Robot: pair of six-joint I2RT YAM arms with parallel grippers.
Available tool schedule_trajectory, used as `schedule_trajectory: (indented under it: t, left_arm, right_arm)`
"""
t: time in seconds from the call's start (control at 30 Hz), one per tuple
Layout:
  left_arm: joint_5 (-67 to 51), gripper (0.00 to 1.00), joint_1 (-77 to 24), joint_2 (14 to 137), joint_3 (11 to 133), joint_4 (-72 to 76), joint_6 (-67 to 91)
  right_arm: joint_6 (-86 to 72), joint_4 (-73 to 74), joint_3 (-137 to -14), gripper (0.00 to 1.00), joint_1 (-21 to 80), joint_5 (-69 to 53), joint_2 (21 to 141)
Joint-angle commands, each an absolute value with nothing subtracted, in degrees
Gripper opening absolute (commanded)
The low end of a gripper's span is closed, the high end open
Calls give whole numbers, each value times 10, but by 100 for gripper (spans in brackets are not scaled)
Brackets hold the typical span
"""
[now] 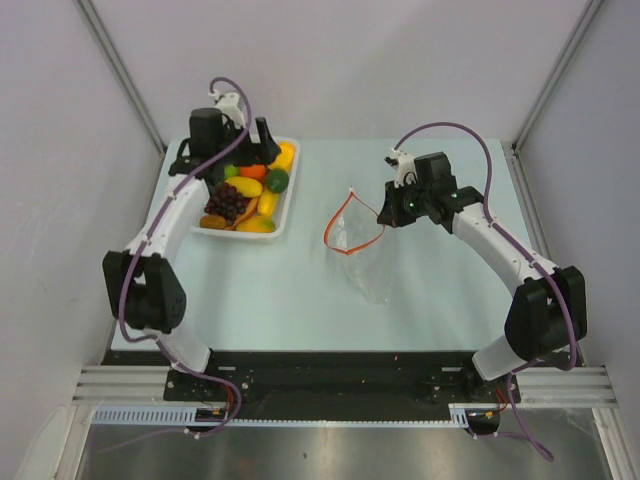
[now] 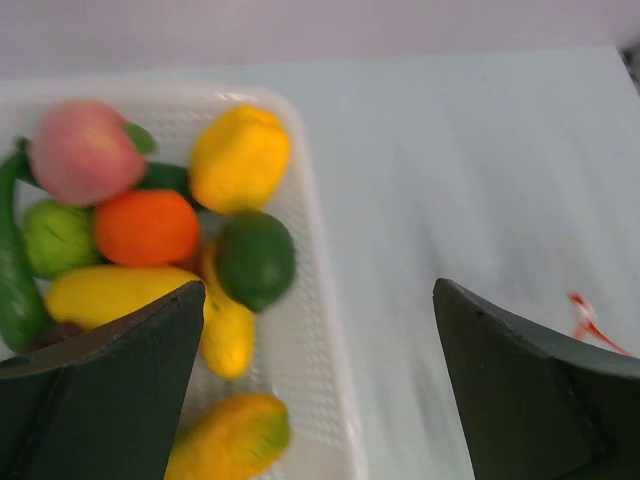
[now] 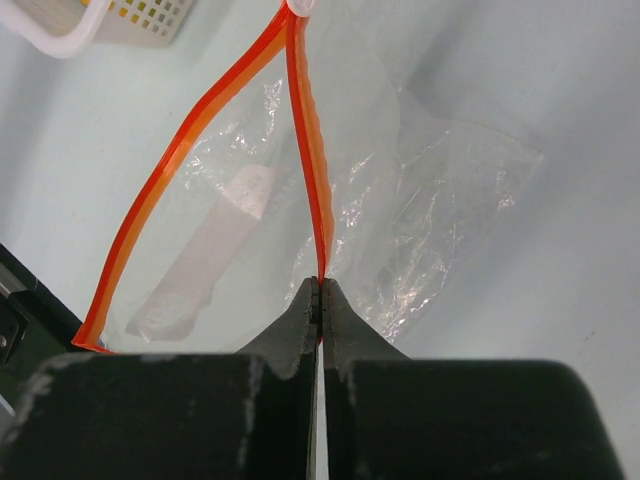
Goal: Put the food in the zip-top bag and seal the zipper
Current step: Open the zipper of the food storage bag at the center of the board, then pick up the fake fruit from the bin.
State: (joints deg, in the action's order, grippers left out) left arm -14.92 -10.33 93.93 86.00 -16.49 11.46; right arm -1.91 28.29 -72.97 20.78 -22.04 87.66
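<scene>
counter (image 1: 430, 290): pale blue, white walls round it, both arm bases at the near edge.
tray (image 1: 291, 205): white, far left. all the food (image 1: 245, 190) i can see is piled in it, with the grapes (image 1: 228, 203) on its left side.
left jaws: spread wide and empty, hanging over the tray's far end. wrist view puts the green fruit (image 2: 255, 258) and a yellow piece (image 2: 228, 340) just ahead of the gap, so i read this as lining up a pick.
zip-top bag (image 3: 430, 200): held up over mid-counter by the right jaws, apart from the tray, mouth turned roughly toward it. no food visible inside, only the white label patch (image 3: 245, 190).
right jaws: pressed together on the zipper (image 3: 310, 170), pinching one lip and pulling it away from the other.
why: the pulled lip bows the mouth into an open loop, which gives the left arm something to drop into. my guess is a limp bag would otherwise lie closed.
progress: early by my read. nothing bagged, zipper unsealed.
risk: the thin strip could slip out of the pinch, and the crinkly film may sag and narrow the opening.
</scene>
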Motion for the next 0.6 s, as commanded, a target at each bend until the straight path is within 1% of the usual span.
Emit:
schedule_trajectory:
  t: [0.0, 0.1, 0.13, 0.2, 0.23, 0.27, 0.37, 0.57]
  left_arm:
    - [-126, 100, -43, 1036, 945, -165, 104]
    - [-58, 100, -31, 1090, 985, -122, 127]
    - [-45, 100, -30, 1127, 1024, -124, 125]
    - [-19, 100, -29, 1167, 1065, -136, 122]
    - [-9, 100, -29, 1185, 1110, -143, 116]
    - [-1, 100, -28, 1221, 1129, -156, 107]
    - [-1, 100, -26, 1275, 1175, -149, 91]
    - [22, 100, -23, 1341, 1235, -156, 91]
  right_arm:
    - [-31, 251, -732, 0, 205, -235, 882]
    - [-29, 253, -732, 0, 205, -235, 883]
    - [-30, 254, -732, 0, 204, -234, 882]
    - [-31, 258, -732, 0, 204, -232, 883]
    - [-32, 257, -732, 0, 203, -231, 884]
    - [-32, 256, -732, 0, 203, -231, 885]
    - [-36, 247, -732, 0, 204, -228, 889]
    - [-32, 247, -734, 0, 201, -222, 897]
